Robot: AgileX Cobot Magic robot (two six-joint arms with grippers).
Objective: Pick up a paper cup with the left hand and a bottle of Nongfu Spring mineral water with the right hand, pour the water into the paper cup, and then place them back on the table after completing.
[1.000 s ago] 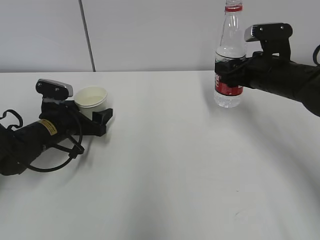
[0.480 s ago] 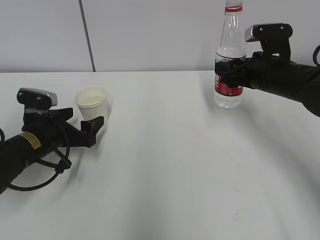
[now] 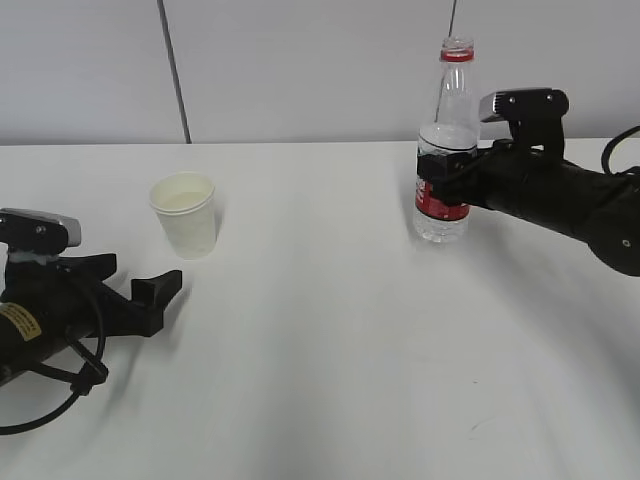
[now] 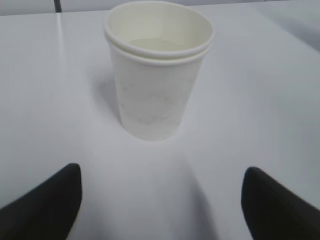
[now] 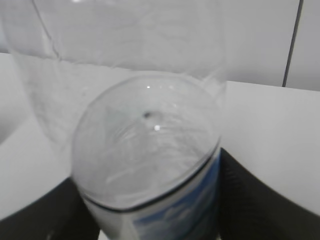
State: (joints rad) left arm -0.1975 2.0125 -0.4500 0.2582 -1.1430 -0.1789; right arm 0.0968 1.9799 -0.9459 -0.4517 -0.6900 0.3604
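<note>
A white paper cup (image 3: 186,214) stands upright on the white table (image 3: 320,330) at the left, with clear water in it; it also shows in the left wrist view (image 4: 157,70). My left gripper (image 3: 150,292) is open and empty, low over the table in front of the cup and apart from it. In the left wrist view the left gripper (image 4: 162,200) shows both black fingertips (image 4: 50,200) spread wide. My right gripper (image 3: 438,175) is shut on the Nongfu Spring bottle (image 3: 444,150), upright with no cap, its base still above the table. The bottle fills the right wrist view (image 5: 145,165).
A grey wall with a dark vertical seam (image 3: 175,70) runs behind the table's far edge. The left arm's black cable (image 3: 70,375) loops over the table at the front left.
My left gripper has drawn back from the cup toward the front left. My right gripper has lowered the bottle slightly and moved it a little left.
</note>
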